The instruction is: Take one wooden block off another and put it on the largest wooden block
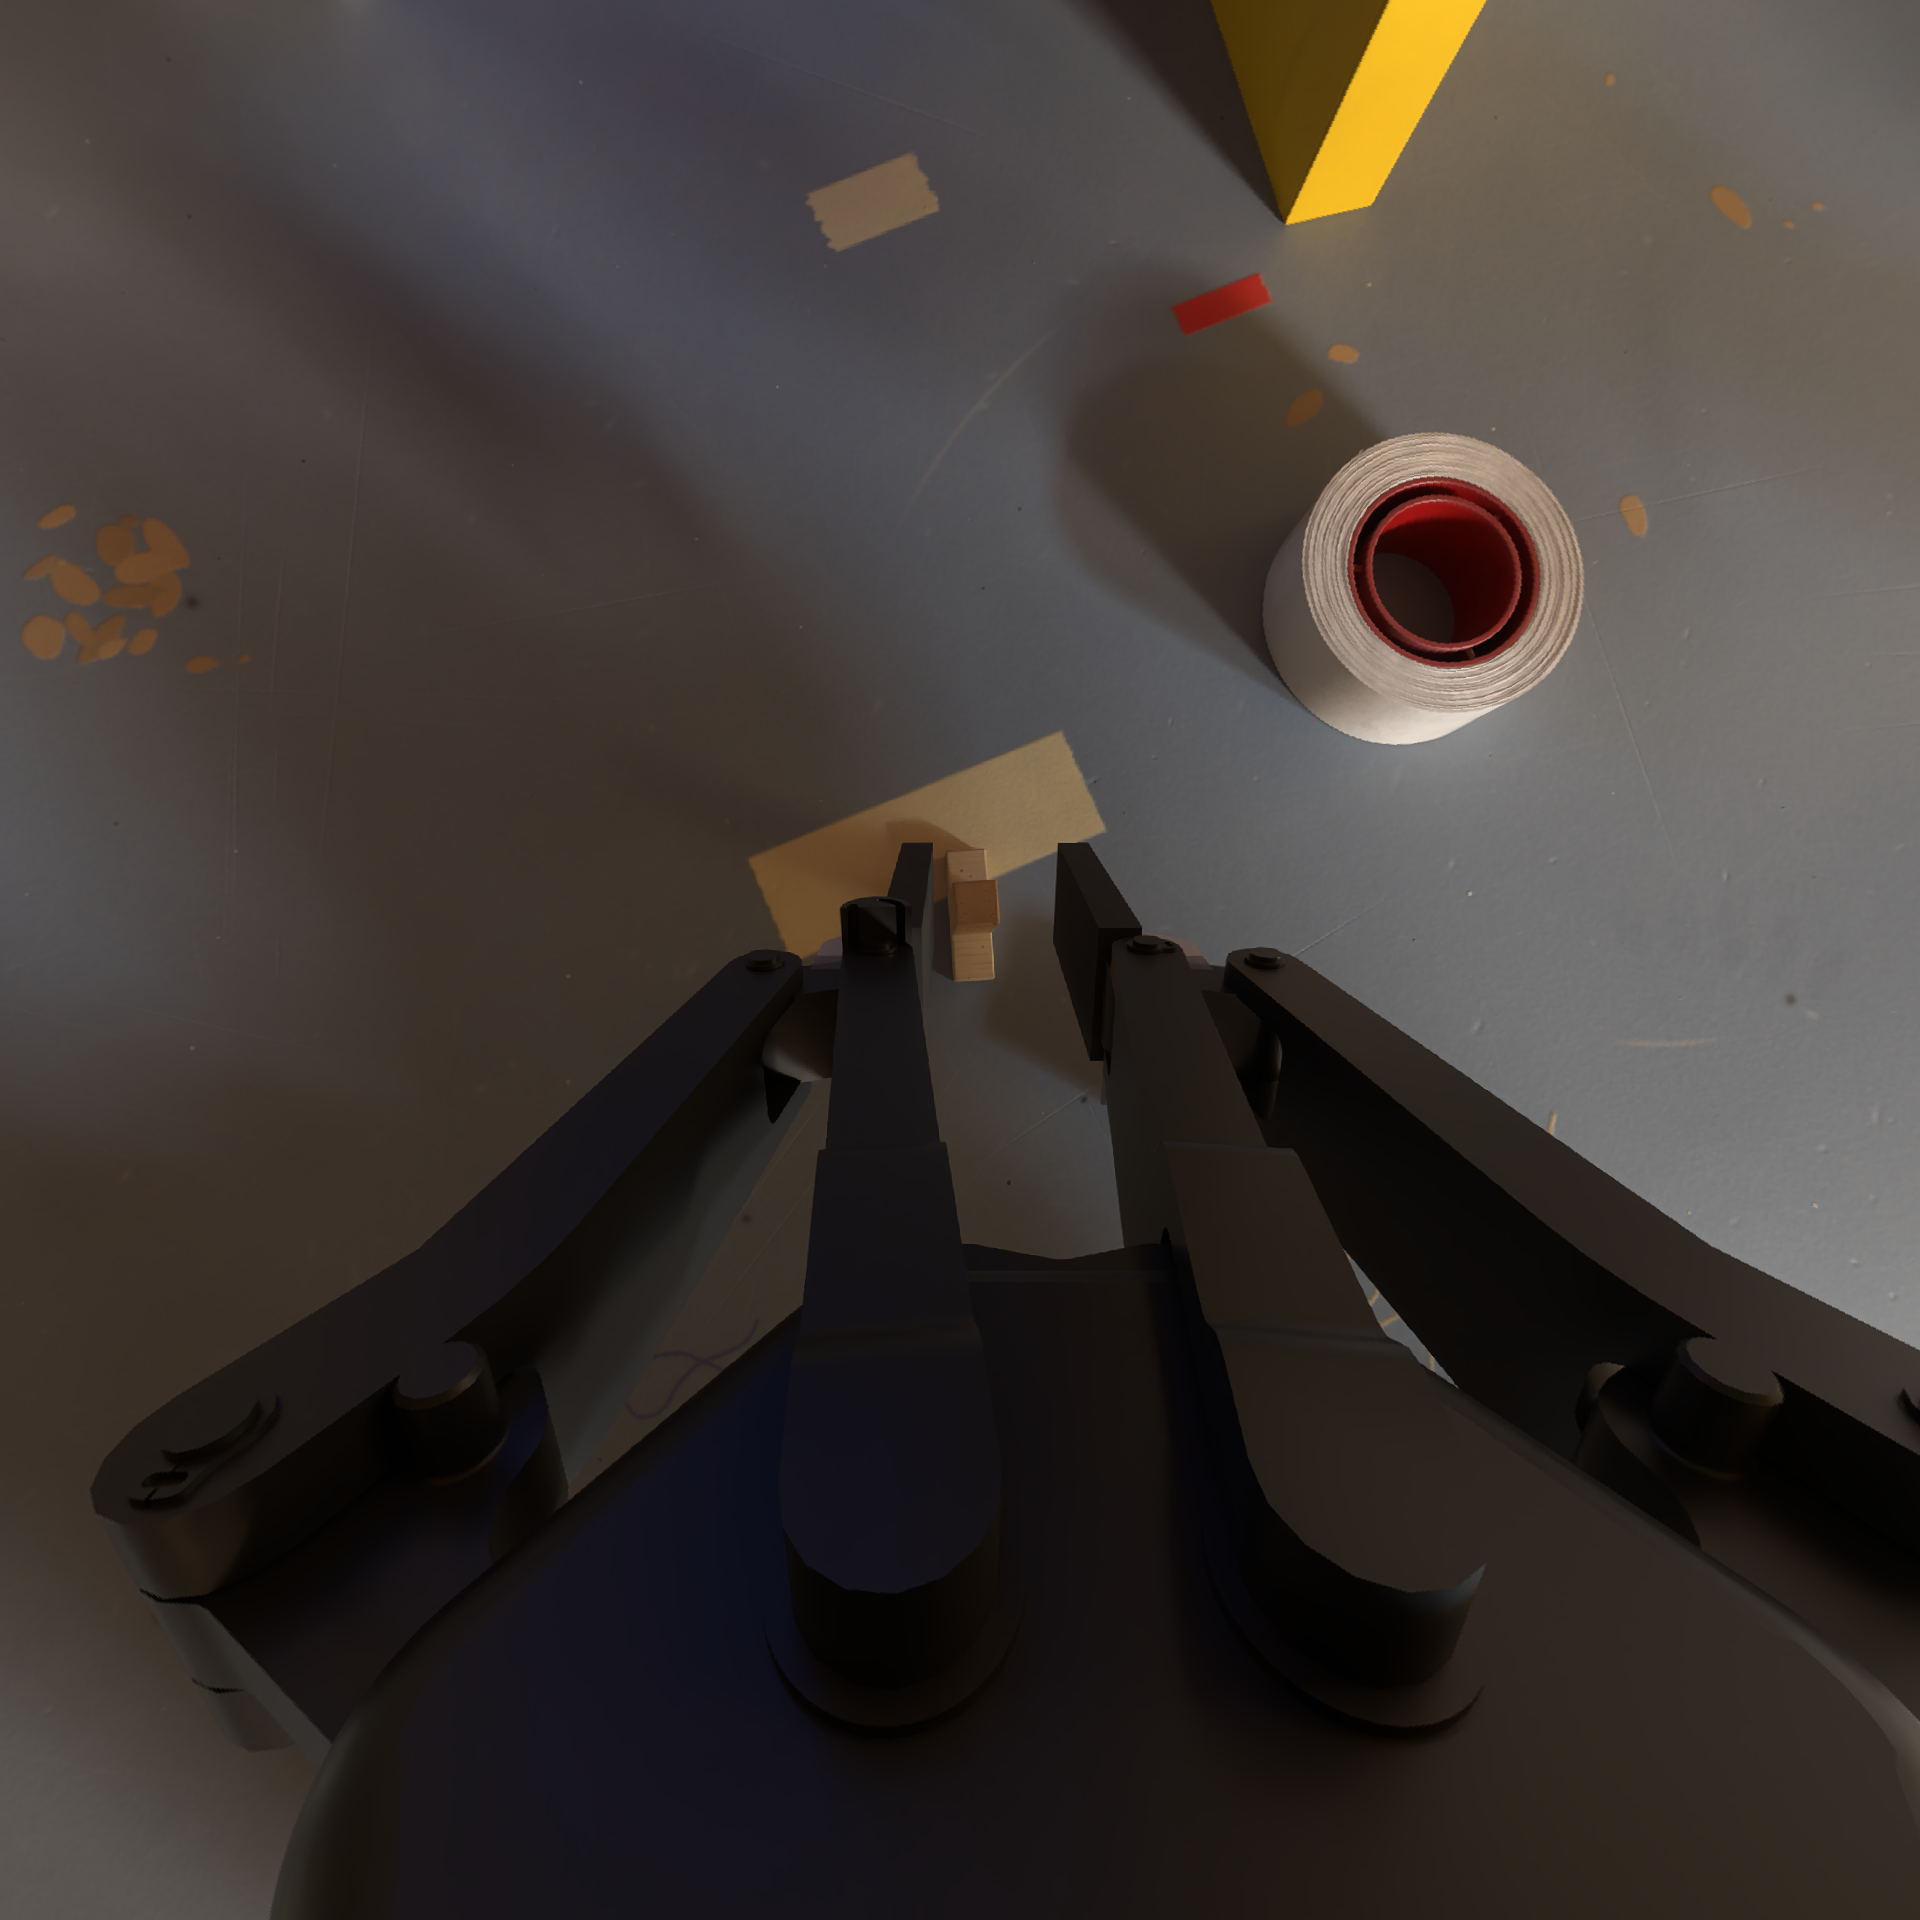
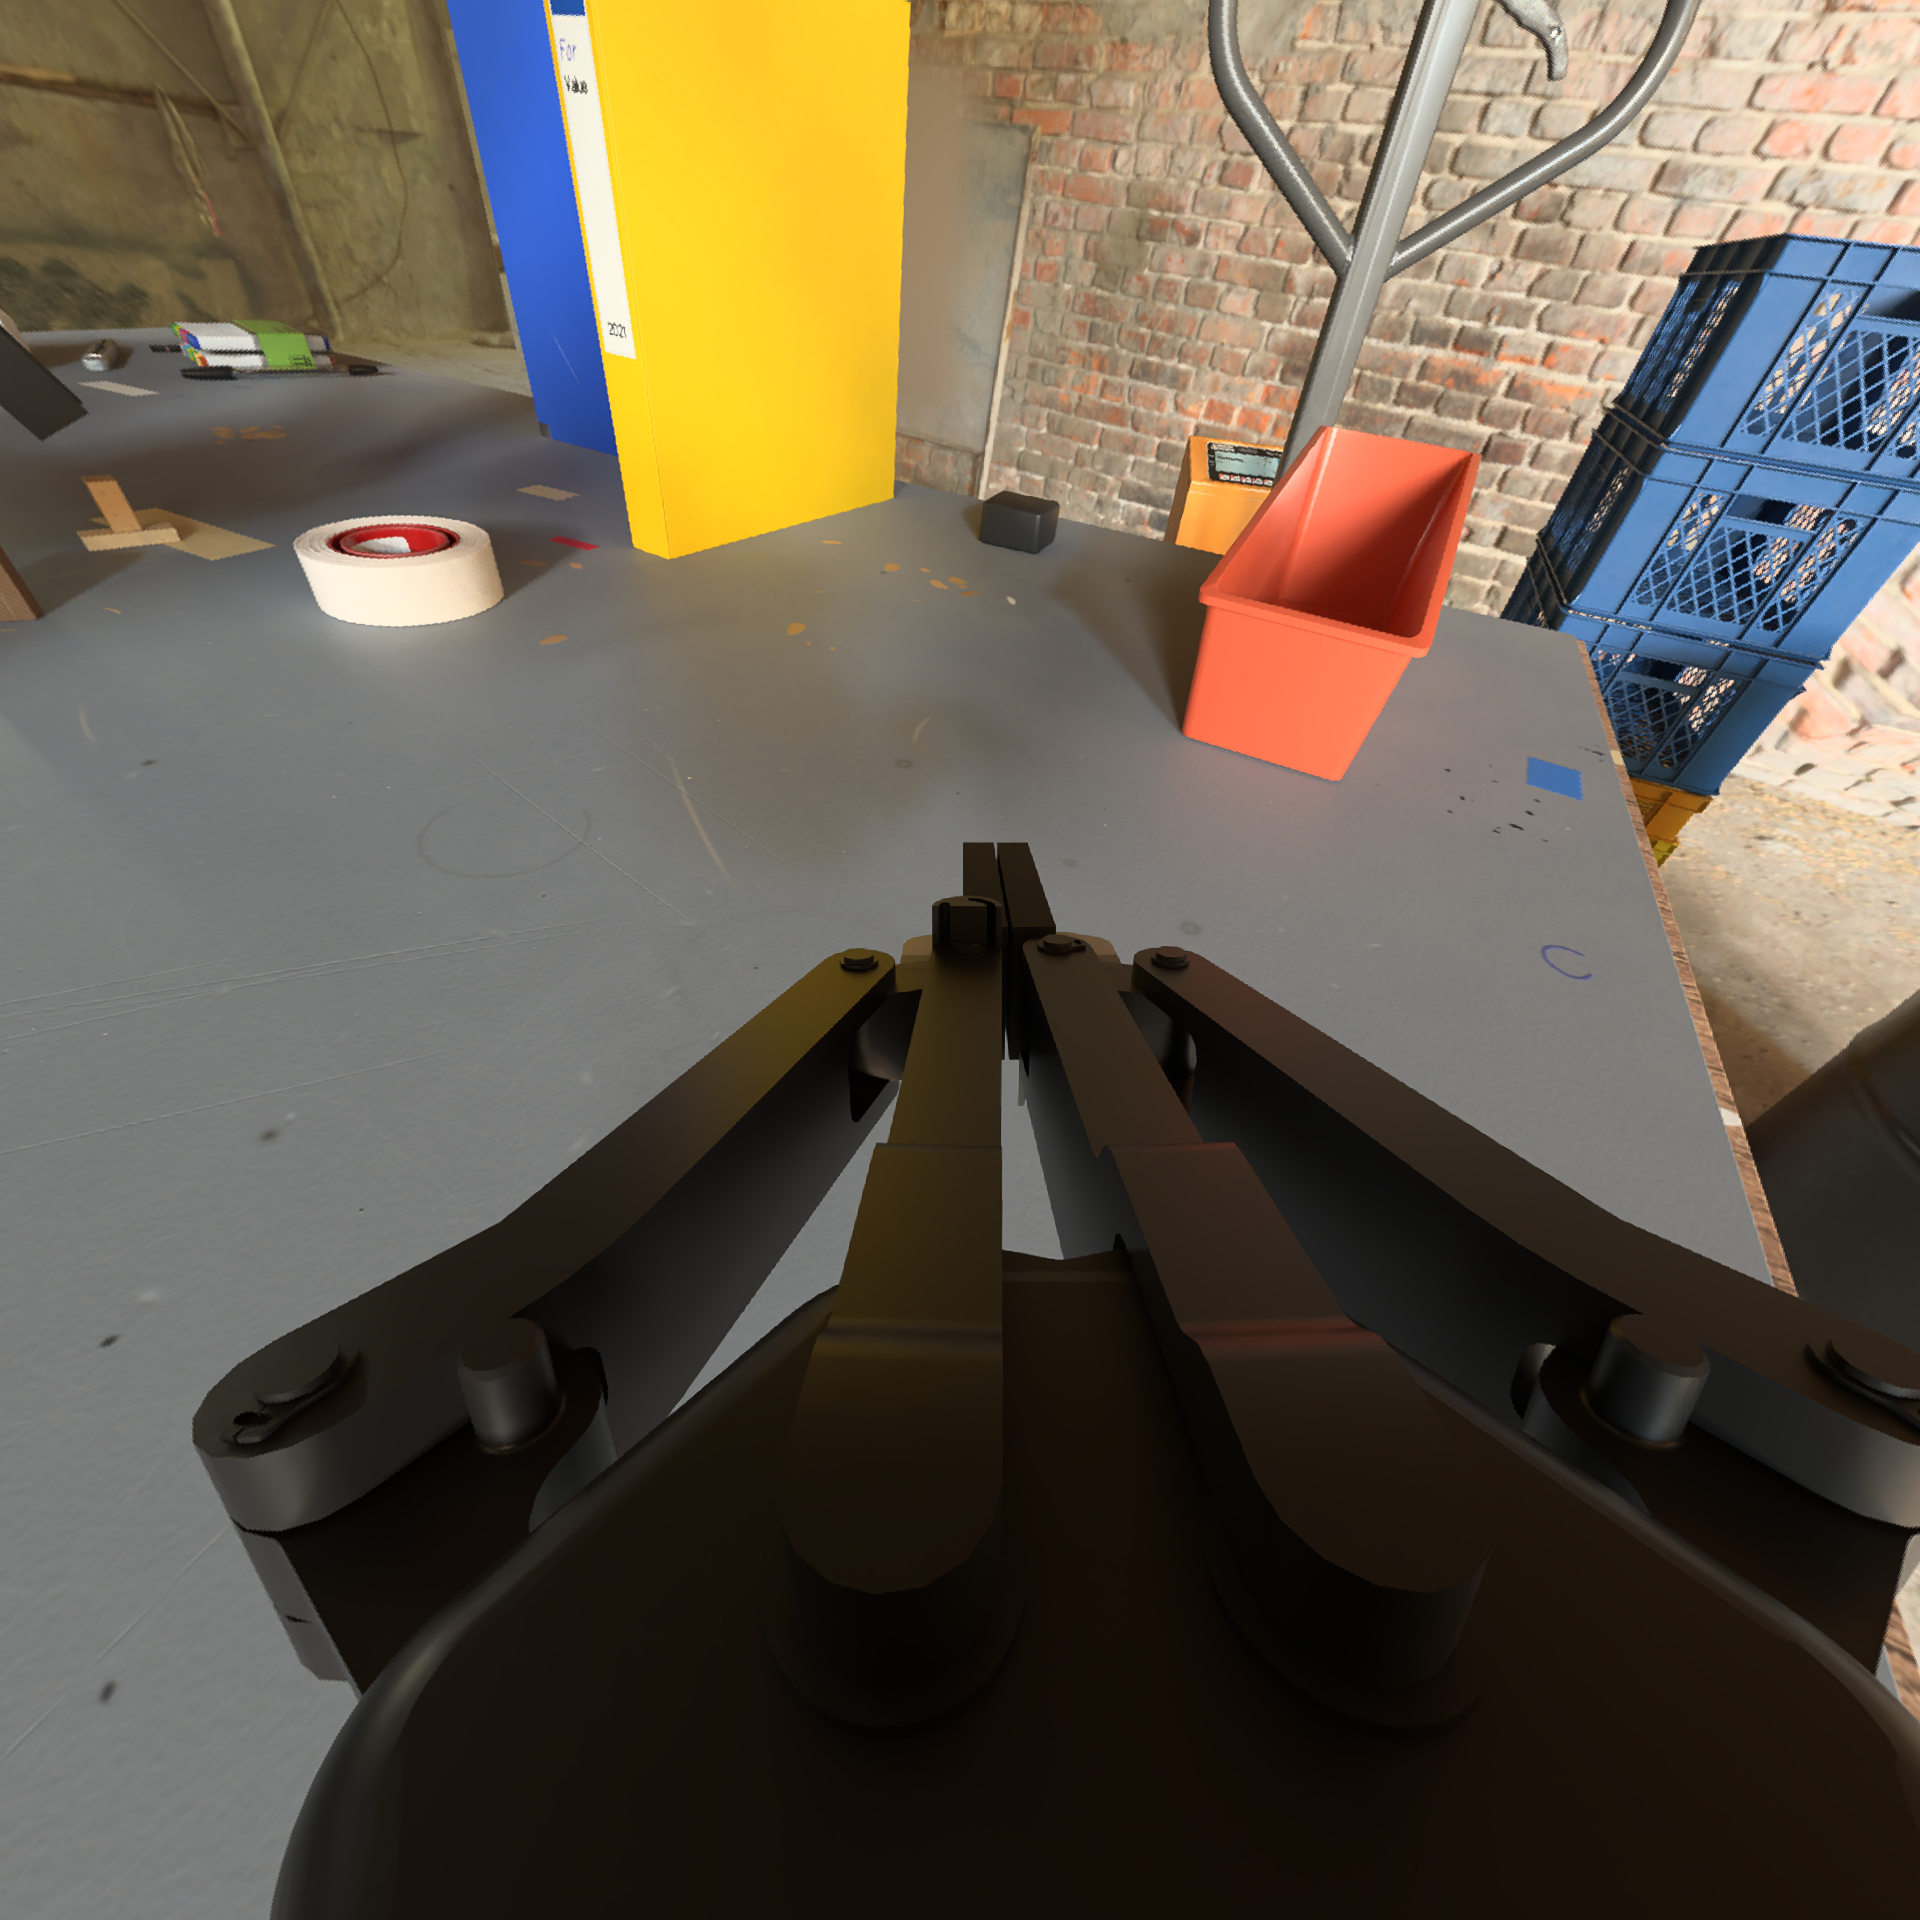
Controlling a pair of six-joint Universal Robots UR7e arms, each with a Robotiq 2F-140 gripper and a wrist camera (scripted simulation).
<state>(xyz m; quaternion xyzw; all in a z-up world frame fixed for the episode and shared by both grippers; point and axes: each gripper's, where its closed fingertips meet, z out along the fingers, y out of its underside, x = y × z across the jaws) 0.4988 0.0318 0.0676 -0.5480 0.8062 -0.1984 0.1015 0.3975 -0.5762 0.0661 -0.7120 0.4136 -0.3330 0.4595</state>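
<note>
Grey table filled both views, scuffed and spotted with orange flecks. Beyond its far right corner stood stacked blue crates against a brick wall. A tall yellow binder stood upright at the far edge, a blue binder just behind it on the left; the yellow one's lower corner also showed at the top of the left wrist view. An orange bin sat tilted on the far right of the table, well apart from the binders.

Left gripper pointed down over the blocks, fingers spread, holding nothing. Right gripper hovered over bare table, its fingers pressed together with nothing between them.

Roll of white tape with a red core lay on its flat side, right of and farther than the left gripper; it also showed at far left in the right wrist view.

A flat strip of beige tape lay on the table under the left gripper's tips. A long narrow block showed between the fingers, close to the left finger. A narrow wooden block stood upright on top of it. Contact between finger and block could not be determined.

Small black box sat near the yellow binder's right side. A red tape strip was stuck to the table between binder and roll.
</note>
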